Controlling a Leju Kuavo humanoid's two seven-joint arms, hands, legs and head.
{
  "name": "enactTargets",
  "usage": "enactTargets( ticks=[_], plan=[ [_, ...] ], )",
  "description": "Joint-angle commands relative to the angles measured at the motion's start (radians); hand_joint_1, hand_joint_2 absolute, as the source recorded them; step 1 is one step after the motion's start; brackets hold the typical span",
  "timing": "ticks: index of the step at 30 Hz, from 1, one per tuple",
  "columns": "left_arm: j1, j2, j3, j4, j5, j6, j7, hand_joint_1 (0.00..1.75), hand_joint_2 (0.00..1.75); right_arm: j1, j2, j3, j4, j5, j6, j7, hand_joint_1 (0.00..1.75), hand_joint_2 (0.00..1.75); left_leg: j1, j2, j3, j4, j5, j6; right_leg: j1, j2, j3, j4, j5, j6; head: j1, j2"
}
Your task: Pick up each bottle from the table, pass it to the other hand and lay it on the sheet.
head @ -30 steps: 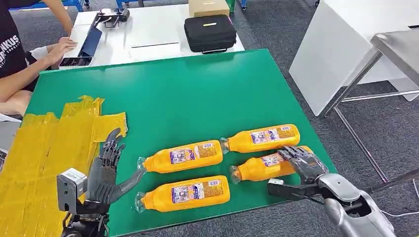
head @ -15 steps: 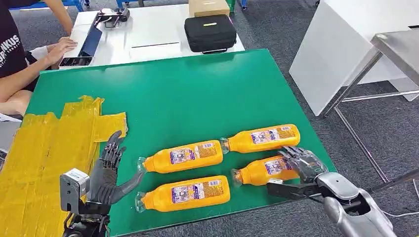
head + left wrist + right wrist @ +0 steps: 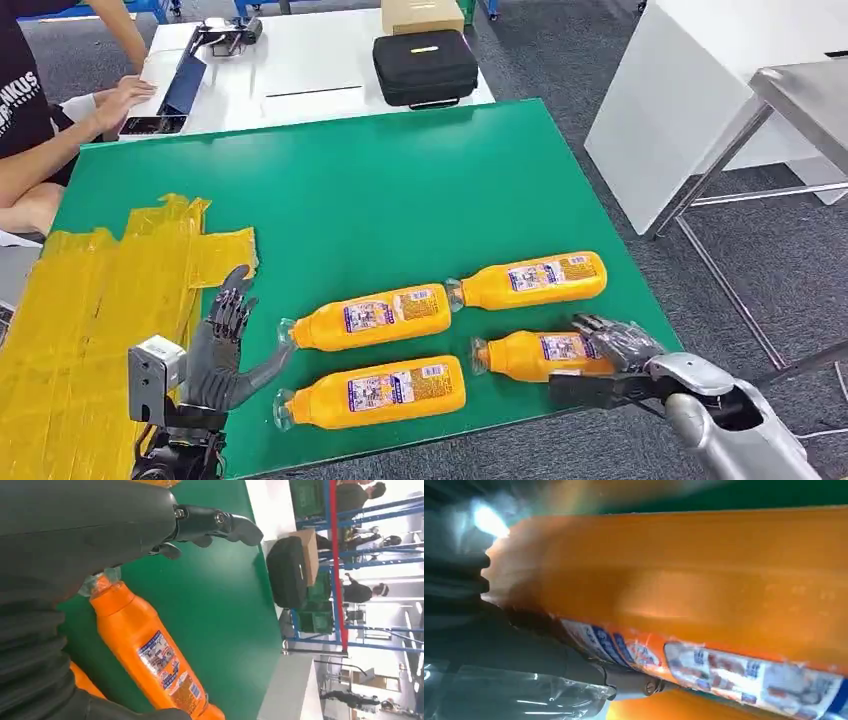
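While your right hand [image 3: 612, 345] grips the near-right bottle [image 3: 540, 355], your left hand [image 3: 222, 340] hovers spread beside the yellow sheet [image 3: 90, 300].

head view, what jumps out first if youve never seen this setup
Four orange bottles lie on their sides on the green table, and the right hand grips the base end of the near-right bottle. The left hand hangs open beside the crinkled yellow sheet on the table's left. A person's hand rests on the white table beyond.
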Motion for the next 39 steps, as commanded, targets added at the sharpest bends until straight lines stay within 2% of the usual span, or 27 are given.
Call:
enactTargets(
  ticks=[1,4,7,11,12,13,15,16,21,22,25,30,33,37,39],
  plan=[
    [-0.007,-0.024,-0.016,0.025,-0.008,0.006,0.011,0.00,1.75,0.000,0.001,0.114,0.136,-0.044,0.024,-0.017,1.47,1.75,0.001,-0.003,0.008,-0.003,-0.001,-0.002,0.001,0.001,0.010,-0.005,-0.002,-0.002,0.000,0.000],
    [-0.009,-0.023,-0.014,0.027,-0.008,0.006,0.011,0.00,1.75,-0.004,0.004,0.116,0.136,-0.044,0.024,-0.017,1.47,1.75,0.001,-0.003,0.008,-0.002,-0.001,-0.001,0.001,0.000,0.009,-0.004,-0.001,-0.002,0.000,0.000],
    [-0.009,-0.029,-0.007,0.028,-0.009,0.008,0.010,0.00,1.75,-0.016,0.007,0.127,0.151,-0.048,0.025,-0.018,1.61,1.75,0.001,-0.002,0.010,-0.002,-0.002,-0.001,0.001,0.001,0.011,-0.004,-0.001,-0.002,0.000,0.000],
    [-0.013,-0.030,-0.005,0.027,-0.013,0.009,0.010,0.00,1.75,-0.030,0.003,0.148,0.176,-0.056,-0.006,-0.034,1.57,1.75,0.002,-0.002,0.014,-0.002,-0.002,-0.001,0.002,0.001,0.014,-0.005,-0.001,-0.002,0.000,0.000],
    [-0.012,-0.030,0.000,0.027,-0.013,0.010,0.010,0.00,1.75,-0.035,0.006,0.152,0.181,-0.047,-0.038,-0.041,1.73,1.75,0.002,-0.002,0.014,-0.001,-0.003,-0.001,0.002,0.001,0.014,-0.004,-0.002,-0.001,0.000,0.000],
    [-0.007,-0.032,0.009,0.024,-0.014,0.014,0.009,0.00,1.75,-0.041,0.020,0.146,0.182,-0.053,-0.088,-0.068,1.75,1.75,0.002,-0.003,0.017,-0.003,-0.003,-0.001,0.001,0.001,0.017,-0.005,-0.002,-0.002,0.000,0.000],
    [0.004,-0.032,0.020,0.017,-0.022,0.012,0.000,0.00,1.75,-0.013,0.085,0.060,0.148,-0.225,-0.161,-0.230,1.75,1.75,0.002,-0.002,0.019,-0.003,-0.003,-0.002,0.001,0.002,0.018,-0.005,-0.002,-0.002,0.000,0.000],
    [0.013,-0.034,0.026,0.011,-0.024,0.015,-0.005,0.00,1.75,-0.002,0.112,0.023,0.122,-0.252,-0.192,-0.254,1.75,1.75,0.002,-0.001,0.019,-0.003,-0.003,-0.001,0.002,0.002,0.018,-0.005,-0.002,-0.002,0.000,0.000],
    [0.047,-0.043,0.043,-0.015,-0.030,0.030,-0.010,0.00,1.75,0.042,0.251,-0.136,-0.034,-0.253,-0.358,-0.247,1.75,1.75,0.002,0.004,0.018,-0.002,-0.005,-0.002,0.002,0.008,0.018,-0.003,-0.003,-0.002,-0.001,0.000],
    [0.044,-0.019,0.030,-0.011,-0.034,0.032,-0.009,0.00,1.75,0.063,0.323,-0.211,-0.076,-0.271,-0.438,-0.237,1.75,1.75,0.000,0.003,0.016,-0.001,-0.005,-0.002,0.000,0.005,0.015,-0.001,-0.003,-0.001,-0.001,0.000],
    [0.039,0.012,0.046,0.030,0.003,0.048,-0.039,0.00,1.75,0.097,0.414,-0.287,-0.180,-0.316,-0.518,-0.233,1.75,1.75,0.001,0.000,0.013,-0.002,-0.004,-0.002,0.001,0.003,0.013,-0.001,-0.004,0.000,0.000,0.000],
    [0.038,0.011,0.045,0.031,0.003,0.047,-0.041,0.00,1.75,0.106,0.410,-0.290,-0.191,-0.316,-0.519,-0.233,1.75,1.75,0.002,-0.001,0.015,-0.002,-0.005,-0.002,0.001,0.002,0.016,-0.002,-0.007,-0.003,0.000,0.000],
    [0.025,0.005,0.032,0.034,0.003,0.037,-0.037,0.00,1.75,0.144,0.463,-0.345,-0.254,-0.318,-0.618,-0.216,1.75,1.75,0.001,-0.001,0.013,-0.001,-0.005,-0.002,0.001,0.002,0.014,-0.002,-0.007,-0.003,0.000,0.000],
    [-0.005,-0.002,0.017,0.047,0.001,0.014,-0.033,0.00,1.75,0.172,0.498,-0.361,-0.318,-0.330,-0.660,-0.181,1.75,1.75,0.000,-0.004,0.013,-0.001,-0.006,-0.002,0.000,0.000,0.015,-0.001,-0.008,-0.004,0.000,0.000],
    [-0.028,-0.005,0.006,0.049,-0.002,-0.001,-0.034,0.00,1.75,0.150,0.526,-0.346,-0.311,-0.399,-0.667,-0.189,1.75,1.75,0.001,-0.002,0.013,-0.001,-0.006,-0.002,0.000,0.002,0.014,-0.001,-0.007,-0.003,0.000,0.000]
  ],
)
